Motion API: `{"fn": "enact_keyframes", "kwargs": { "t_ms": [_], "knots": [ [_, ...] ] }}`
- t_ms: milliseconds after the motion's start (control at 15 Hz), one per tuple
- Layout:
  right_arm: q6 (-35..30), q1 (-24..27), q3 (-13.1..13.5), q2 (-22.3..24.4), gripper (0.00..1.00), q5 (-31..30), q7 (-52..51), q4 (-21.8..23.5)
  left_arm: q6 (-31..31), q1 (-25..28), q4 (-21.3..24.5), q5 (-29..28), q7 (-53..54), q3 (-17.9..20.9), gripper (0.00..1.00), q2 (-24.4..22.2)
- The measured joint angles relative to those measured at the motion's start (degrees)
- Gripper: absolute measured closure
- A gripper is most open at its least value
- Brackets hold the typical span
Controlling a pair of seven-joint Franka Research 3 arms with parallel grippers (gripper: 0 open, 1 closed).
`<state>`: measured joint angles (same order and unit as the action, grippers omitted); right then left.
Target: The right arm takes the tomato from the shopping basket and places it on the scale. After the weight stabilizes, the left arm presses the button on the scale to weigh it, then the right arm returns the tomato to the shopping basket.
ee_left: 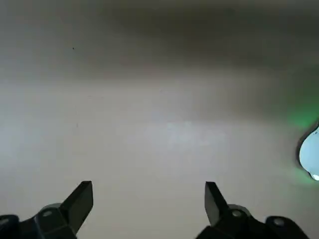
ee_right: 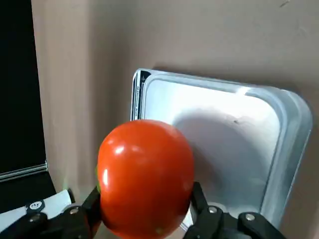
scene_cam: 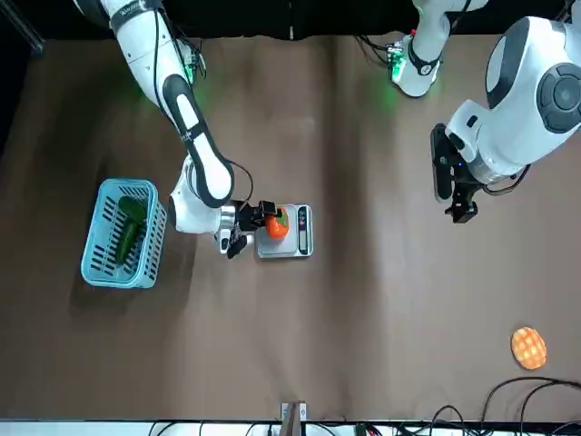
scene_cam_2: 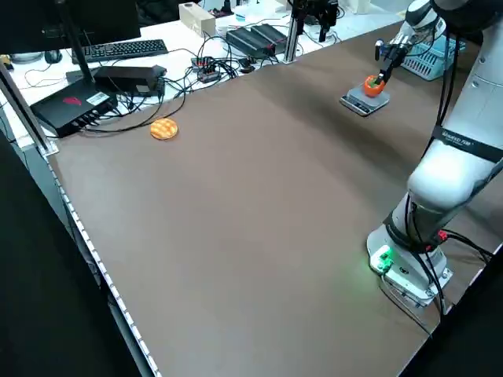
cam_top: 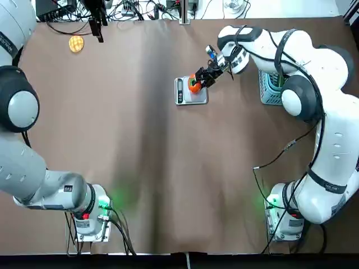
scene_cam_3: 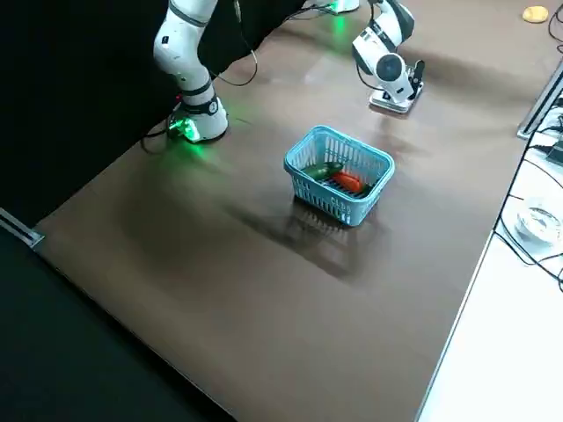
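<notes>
The tomato [ee_right: 144, 177], round and orange-red, sits between the fingers of my right gripper [scene_cam: 261, 221], which is shut on it. It is held over the silver plate of the scale [cam_top: 190, 92], near the middle. I cannot tell whether it touches the plate. The light-blue shopping basket [cam_top: 271, 87] stands to the right of the scale, partly under my right arm. My left gripper [ee_left: 148, 199] hangs open over bare table at the left side, far from the scale, with nothing between its fingers.
Inside the basket [scene_cam_3: 339, 176] lie a green item [scene_cam: 127, 232] and an orange-red item [scene_cam_3: 348, 182]. A yellow-orange waffle-like disc [cam_top: 76, 43] lies at the far left of the table. Cables and electronics [scene_cam_2: 118, 78] line the far edge.
</notes>
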<state>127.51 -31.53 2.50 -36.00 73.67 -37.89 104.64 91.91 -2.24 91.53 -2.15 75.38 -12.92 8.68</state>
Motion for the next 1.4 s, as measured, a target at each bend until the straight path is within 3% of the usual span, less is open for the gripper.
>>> {"fn": "enact_keyframes", "kwargs": {
  "t_ms": [200, 267, 333, 400, 933, 1400],
  "knots": [
    [0.0, 0.0, 0.1, 0.0, 0.29, 0.0, 0.0, 0.0, 0.0, 0.0, 0.0, 0.0, 0.0, 0.0, 0.01, 0.0],
    [0.0, 0.0, 0.1, 0.0, 0.25, 0.0, 0.0, 0.0, 0.0, 0.0, 0.0, 0.0, 0.0, 0.0, 0.01, 0.0],
    [0.0, 0.0, 0.2, 0.0, 0.07, 0.0, 0.0, 0.0, 0.0, 0.0, 0.0, 0.0, 0.0, 0.0, 0.01, 0.0],
    [0.0, 0.0, 0.3, 0.0, 0.00, -0.2, 0.0, 0.0, 0.0, 0.0, 0.0, 0.0, 0.0, 0.0, 0.01, 0.0],
    [0.1, 0.0, 3.0, 0.0, 0.00, -6.1, 0.0, -0.3, 0.0, 0.0, 0.0, 1.0, 0.0, -0.1, 0.03, 0.0],
    [-0.2, 0.0, 5.3, 1.4, 0.00, -10.9, 0.2, -0.5, 0.0, -1.3, 0.0, 1.1, -1.2, -0.4, 0.14, 0.9]
  ]
}}
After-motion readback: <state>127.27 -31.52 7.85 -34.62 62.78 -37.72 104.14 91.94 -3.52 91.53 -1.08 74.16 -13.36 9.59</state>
